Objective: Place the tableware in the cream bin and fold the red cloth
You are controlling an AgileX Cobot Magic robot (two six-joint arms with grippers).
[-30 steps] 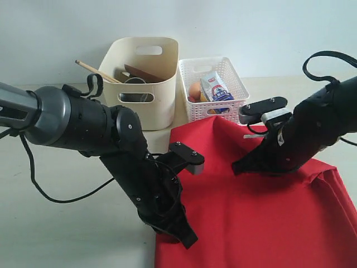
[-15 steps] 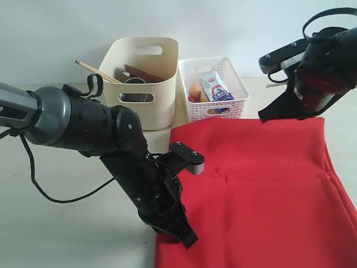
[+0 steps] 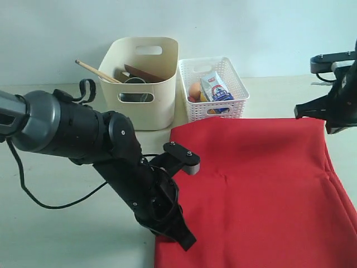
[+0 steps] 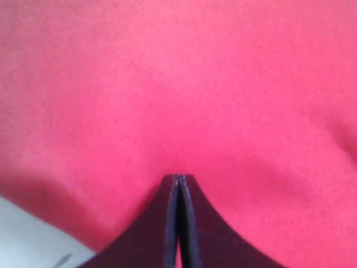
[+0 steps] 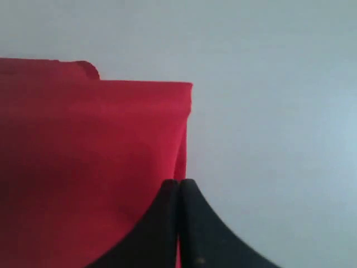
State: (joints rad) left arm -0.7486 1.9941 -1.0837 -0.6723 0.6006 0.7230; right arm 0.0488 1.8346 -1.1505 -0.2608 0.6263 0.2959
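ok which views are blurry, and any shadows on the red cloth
Exterior view: sharp, with a soft shadow across the red cloth near its far edge. Left wrist view: blurry, no weave visible, left tool a dark silhouette. Right wrist view: slightly soft, right tool dark.

This is a robot test bench dressed with kitchen things, more lab than home. A bare pale worktop [image 3: 56, 223] meets a plain blank wall [image 3: 251, 28] right behind the cream bin [image 3: 146, 106]. In front of the bin are two black robot arms, left [image 3: 83, 134] and right [image 3: 340, 100], with a loose cable [image 3: 33, 195]. The bin holds chopsticks [image 3: 95, 70] and a steel cup [image 3: 134, 81]. Just beside it, a white basket [image 3: 228, 103] holds an egg [image 3: 194, 89] and a carton [image 3: 215, 86]. A red cloth [image 3: 256, 190] lies before it.
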